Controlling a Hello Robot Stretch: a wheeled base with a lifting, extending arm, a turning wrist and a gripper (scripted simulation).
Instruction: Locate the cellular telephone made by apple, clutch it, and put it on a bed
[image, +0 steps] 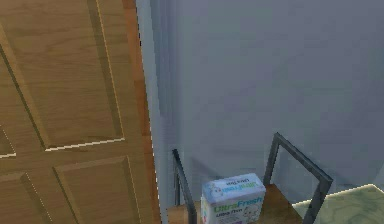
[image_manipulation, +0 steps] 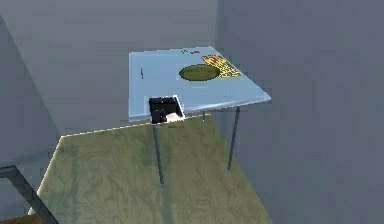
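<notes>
Closest to us in the forward view, at six o'clock, a white and blue carton (image: 232, 198) stands on the brown seat of a chair (image: 303, 158) with a dark metal frame. Its rails rise on either side of the carton. Just past the chair, at four o'clock, a corner of an olive rug (image: 355, 205) shows. At nine o'clock we see a panelled wooden door (image: 70, 100). A bare grey-blue wall (image: 260, 70) closes off everything from twelve to three o'clock, so first the chair and then the wall stand straight ahead of us.

In the arm side view the rug spreads across the near floor, with a bit of dark metal frame (image_manipulation: 20, 185) at seven o'clock. Farther out, a pale blue table (image_manipulation: 160, 75) on thin grey legs stands with its near legs on the rug.

At the table's near edge, by its seven o'clock corner, sits a small dark boxy thing (image_manipulation: 166, 108) with a pale patch. It seems to overhang the edge, and it is too small for us to tell whether it is the telephone.

Deeper on the top, toward one o'clock, lies a round olive disc (image_manipulation: 197, 73). A yellow and orange patterned thing (image_manipulation: 224, 67) lies just beside it at two o'clock. A thin dark mark (image_manipulation: 143, 73) lies near the table's nine o'clock edge.

We cannot tell the pincer's state.
</notes>
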